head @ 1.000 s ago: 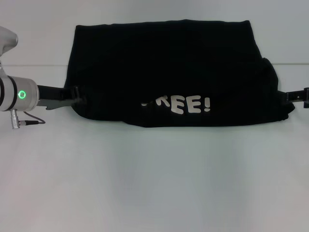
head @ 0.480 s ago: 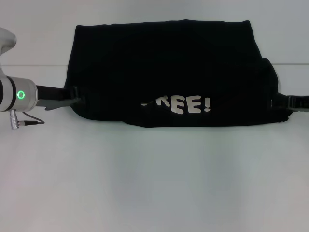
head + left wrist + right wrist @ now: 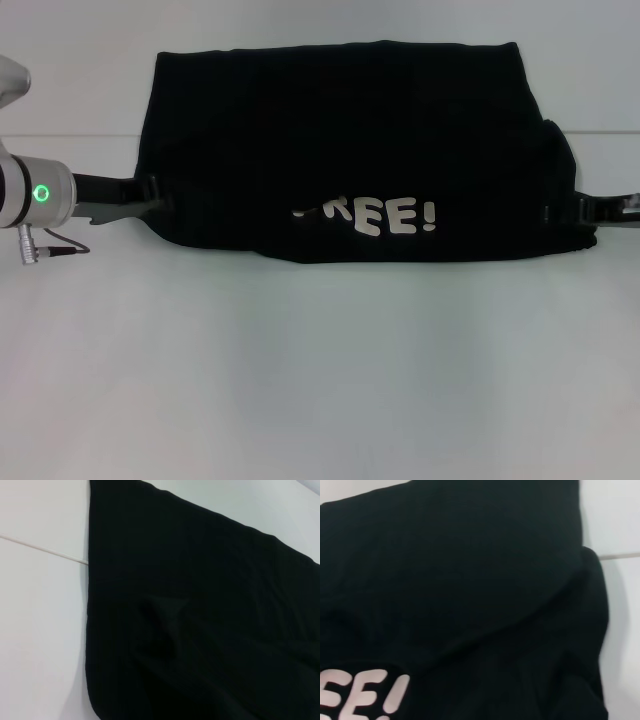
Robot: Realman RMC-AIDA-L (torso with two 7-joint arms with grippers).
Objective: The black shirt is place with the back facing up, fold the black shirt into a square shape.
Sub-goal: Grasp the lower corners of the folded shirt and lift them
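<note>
Black shirt (image 3: 350, 150) lies on a white desk (image 3: 320, 370) between two level arms: left tool (image 3: 158, 196) and right tool (image 3: 575, 210) touch its side edges; whether either grips cannot be told.

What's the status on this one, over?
Left gripper at the black shirt's left edge, right gripper at its right edge. Shirt partly folded on the white table, lettering showing at the near edge. Nothing in the way.

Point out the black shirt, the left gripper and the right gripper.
black shirt (image 3: 340, 130): head view, plain upper panel of the fabric.
left gripper (image 3: 158, 198): head view, fingertips at the shirt's left edge.
right gripper (image 3: 570, 212): head view, fingertips at the shirt's right edge.
</note>
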